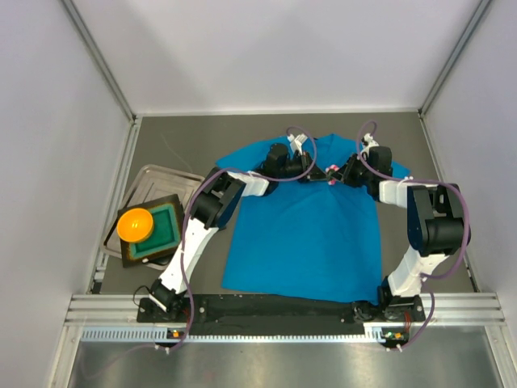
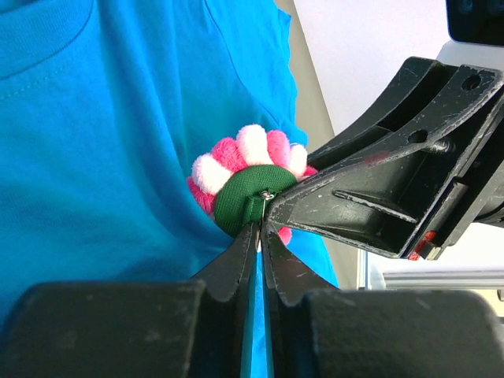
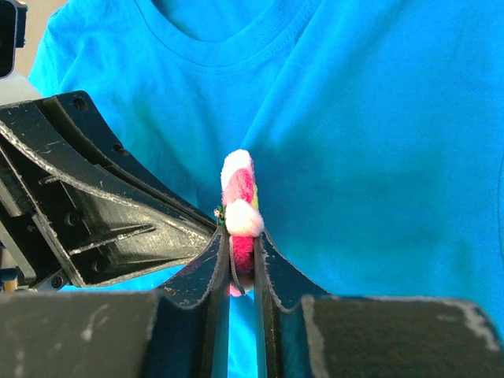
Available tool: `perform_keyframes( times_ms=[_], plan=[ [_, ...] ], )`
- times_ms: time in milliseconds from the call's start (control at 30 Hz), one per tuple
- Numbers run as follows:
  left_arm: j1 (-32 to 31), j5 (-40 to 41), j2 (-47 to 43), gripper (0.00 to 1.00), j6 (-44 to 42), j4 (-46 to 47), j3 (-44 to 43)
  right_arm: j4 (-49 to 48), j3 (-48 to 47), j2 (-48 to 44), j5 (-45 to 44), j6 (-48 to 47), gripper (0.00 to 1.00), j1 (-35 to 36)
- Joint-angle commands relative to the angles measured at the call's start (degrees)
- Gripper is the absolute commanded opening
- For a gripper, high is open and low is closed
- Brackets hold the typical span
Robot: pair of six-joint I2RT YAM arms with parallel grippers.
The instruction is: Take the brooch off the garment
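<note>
The blue T-shirt garment lies flat on the grey table, collar at the far side. The brooch, with pink and white fluffy petals and a green backing, sits by the collar between both grippers. In the left wrist view my left gripper is shut, its tips pinching the small metal clasp on the brooch's green back. In the right wrist view my right gripper is shut on the edge of the brooch, which stands on edge with a little yellow showing. The shirt lies behind it.
At the left, an orange bowl rests on a green-lined dark box, which sits on a metal tray. White walls enclose the table. The two arms curve over the shirt's shoulders.
</note>
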State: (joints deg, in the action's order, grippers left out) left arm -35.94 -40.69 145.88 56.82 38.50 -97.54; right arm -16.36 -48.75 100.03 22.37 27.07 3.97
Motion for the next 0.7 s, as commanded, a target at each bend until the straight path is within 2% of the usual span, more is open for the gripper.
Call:
perform_keyframes(
  times_ms=[0, 133, 200, 433, 667],
  plan=[
    [-0.18, -0.71, -0.51, 0.10, -1.09, 1.14, -2.40, -2.71, -0.55, 0.17, 1.62, -0.62, 0.00, 0.16],
    [-0.18, -1.76, -0.25, 0.06, -0.92, 0.96, -2.66, -2.89, -0.55, 0.34, 1.97, -0.70, 0.00, 0.25],
    [-0.09, -2.46, 0.19, 0.00, -0.13, 1.05, -3.36, -3.32, -0.64, 0.34, 2.59, -0.88, 0.00, 0.16],
    [-0.18, -7.03, 2.56, 0.00, 0.49, -2.29, -7.84, -5.69, 0.23, 0.25, 5.57, -1.93, 0.00, 0.25],
    [0.26, -6.25, 3.09, 0.00, -0.92, -6.24, -8.63, -11.49, 2.69, -0.36, 11.10, -1.32, 0.00, -0.36]
  ],
)
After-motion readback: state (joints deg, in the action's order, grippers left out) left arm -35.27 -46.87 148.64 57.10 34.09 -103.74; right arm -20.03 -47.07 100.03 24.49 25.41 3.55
